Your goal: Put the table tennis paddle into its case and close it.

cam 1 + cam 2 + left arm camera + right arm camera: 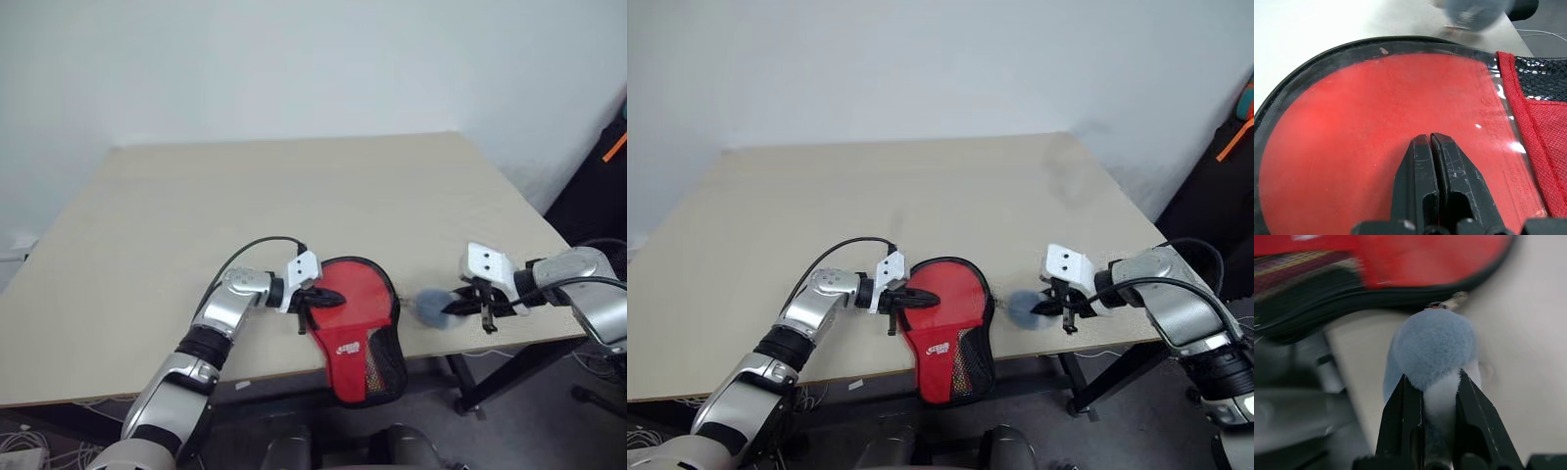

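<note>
Currently, operator, your case lies at the near edge of the table, round end on the tabletop, narrow end w/ mesh and white logo hanging past the edge toward you. Clear side faces up; the table tennis paddle is inside it, its red face visible through the plastic window. Black zipper rim runs round the round end; can't tell from these views whether it's zipped all the way.

Your left gripper rests on the clear window over the paddle face, fingers clenched tight together, nothing between them. It reaches in from the case's left side, tips pointing right and slightly down.

Your right gripper sits close to the case, to its right, near the table's near edge. Fingers clamped on a small grey-blue fluffy lump; the lump bulges out beyond the tips toward the case. In the right wrist view a small metal bit shows just past the lump, next to the case rim; it looks like a zipper pull, but blur prevents confirming.

Paddle handle not distinguishable under the mesh and red panel. Table surface pale wood, approx. bare apart from the case and both grippers.
</note>
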Robot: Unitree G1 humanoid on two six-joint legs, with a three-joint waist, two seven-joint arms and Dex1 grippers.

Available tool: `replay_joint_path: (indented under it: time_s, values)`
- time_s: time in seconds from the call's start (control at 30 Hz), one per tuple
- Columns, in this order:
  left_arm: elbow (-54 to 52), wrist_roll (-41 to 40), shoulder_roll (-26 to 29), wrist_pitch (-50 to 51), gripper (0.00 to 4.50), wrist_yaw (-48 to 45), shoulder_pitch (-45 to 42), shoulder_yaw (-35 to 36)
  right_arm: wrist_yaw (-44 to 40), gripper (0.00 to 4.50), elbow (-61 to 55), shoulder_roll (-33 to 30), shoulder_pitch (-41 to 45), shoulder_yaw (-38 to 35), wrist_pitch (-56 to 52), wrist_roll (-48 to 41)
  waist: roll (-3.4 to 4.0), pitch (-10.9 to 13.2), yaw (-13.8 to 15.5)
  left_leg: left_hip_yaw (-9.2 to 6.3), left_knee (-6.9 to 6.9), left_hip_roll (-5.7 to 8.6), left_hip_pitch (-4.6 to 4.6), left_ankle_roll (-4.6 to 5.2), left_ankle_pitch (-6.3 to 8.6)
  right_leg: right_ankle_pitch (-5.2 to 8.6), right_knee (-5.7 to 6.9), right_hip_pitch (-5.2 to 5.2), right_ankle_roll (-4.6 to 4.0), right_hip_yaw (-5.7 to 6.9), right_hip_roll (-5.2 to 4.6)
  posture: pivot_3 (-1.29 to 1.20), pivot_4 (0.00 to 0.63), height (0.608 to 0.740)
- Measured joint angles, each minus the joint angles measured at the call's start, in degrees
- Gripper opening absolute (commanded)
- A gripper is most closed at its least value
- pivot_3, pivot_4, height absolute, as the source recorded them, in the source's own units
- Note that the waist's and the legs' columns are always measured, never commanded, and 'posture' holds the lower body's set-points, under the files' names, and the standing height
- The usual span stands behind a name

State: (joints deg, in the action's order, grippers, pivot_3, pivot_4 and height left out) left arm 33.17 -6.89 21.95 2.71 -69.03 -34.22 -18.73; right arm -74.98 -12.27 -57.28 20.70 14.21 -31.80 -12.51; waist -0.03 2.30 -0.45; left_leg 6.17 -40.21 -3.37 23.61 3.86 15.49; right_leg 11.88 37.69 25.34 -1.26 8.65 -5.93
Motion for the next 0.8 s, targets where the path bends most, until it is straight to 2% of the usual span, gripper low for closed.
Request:
replay_joint_path:
  time_s: [0.6,0.8]
  values:
    - [4.45,1.44,-1.10,-2.81,0.00,-0.24,-2.34,-0.02,-7.15,0.25,-13.87,-8.88,-13.18,-2.77,2.94,-5.67,-0.14,0.04,1.08,-0.17,-0.06,0.00,-0.01,-0.03,0.02,0.08,-0.06,-0.10,-0.12,0.11,-0.05,0.00,0.000,0.706]
    - [5.14,1.46,-1.56,-3.35,0.00,-0.18,-2.32,0.30,-9.87,0.25,-18.85,-13.04,-19.63,-6.60,4.38,-8.93,-0.17,0.05,1.14,-0.28,-0.08,0.00,-0.02,-0.03,0.02,0.08,-0.11,-0.16,-0.11,0.17,-0.10,0.00,0.000,0.706]
